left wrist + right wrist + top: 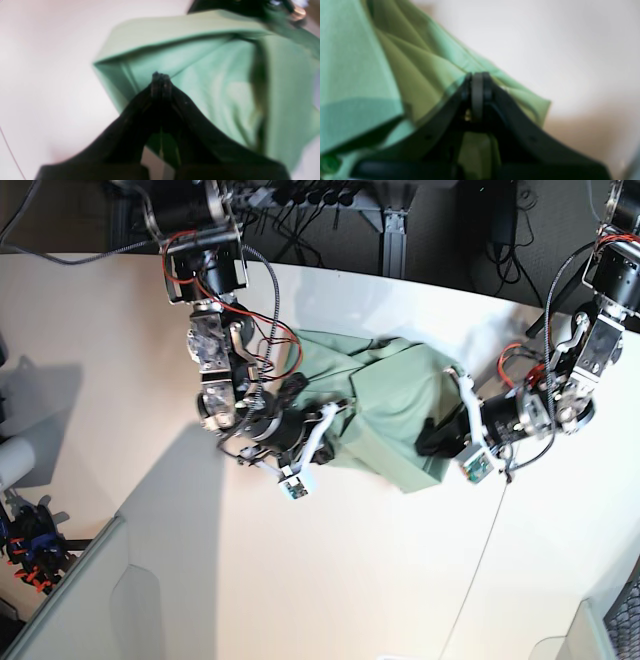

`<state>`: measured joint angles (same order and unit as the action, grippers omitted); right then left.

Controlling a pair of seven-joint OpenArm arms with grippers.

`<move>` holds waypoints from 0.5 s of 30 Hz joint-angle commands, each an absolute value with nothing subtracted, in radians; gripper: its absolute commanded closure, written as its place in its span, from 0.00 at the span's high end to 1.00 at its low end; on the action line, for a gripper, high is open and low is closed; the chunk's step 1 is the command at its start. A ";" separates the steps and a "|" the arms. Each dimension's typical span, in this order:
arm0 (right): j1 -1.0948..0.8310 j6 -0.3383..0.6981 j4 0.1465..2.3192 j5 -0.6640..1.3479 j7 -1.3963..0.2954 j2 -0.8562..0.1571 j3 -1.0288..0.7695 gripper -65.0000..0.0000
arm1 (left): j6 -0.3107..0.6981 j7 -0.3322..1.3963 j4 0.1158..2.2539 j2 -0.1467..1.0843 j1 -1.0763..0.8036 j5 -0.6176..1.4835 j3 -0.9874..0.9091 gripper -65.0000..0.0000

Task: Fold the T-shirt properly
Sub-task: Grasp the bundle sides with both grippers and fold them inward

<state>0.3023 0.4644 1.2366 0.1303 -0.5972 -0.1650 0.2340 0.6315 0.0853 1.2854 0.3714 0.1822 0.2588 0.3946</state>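
Note:
The pale mint-green T-shirt (390, 410) lies bunched in the middle of the white table (300, 570), with its two sides drawn up into folds. On the shirt's left side in the base view, my right gripper (335, 415) is shut on the cloth. In the right wrist view the closed fingertips (480, 76) show uncovered against the fabric. My left gripper (437, 442) is at the shirt's right edge, shut. In the left wrist view its tips (161, 77) press together against the shirt (212, 75), and green cloth shows between the fingers lower down. Collar and buttons are hidden.
Dark cables and stand legs (380, 210) run behind the table's far edge. A white cylinder (10, 460) and black-and-orange clamps (30, 545) sit at the left edge. A translucent panel (90, 600) stands at the front left corner.

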 commanded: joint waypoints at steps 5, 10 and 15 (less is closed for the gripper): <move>0.224 0.475 1.362 0.113 -0.659 -0.188 0.218 0.00 | 0.698 0.064 1.279 0.410 0.213 0.348 0.388 0.00; 0.224 0.468 1.359 0.112 -0.640 -0.188 0.155 0.00 | 0.698 0.080 1.460 0.502 0.151 0.419 0.384 0.00; 0.239 0.468 1.347 0.113 -0.598 -0.188 0.059 0.00 | 0.698 0.149 1.644 0.557 0.059 0.440 0.371 0.00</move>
<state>0.2157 0.4786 1.3346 0.1165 -0.6090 -0.1806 0.0620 0.6903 0.1711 1.6264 0.5468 0.0395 0.4210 0.3790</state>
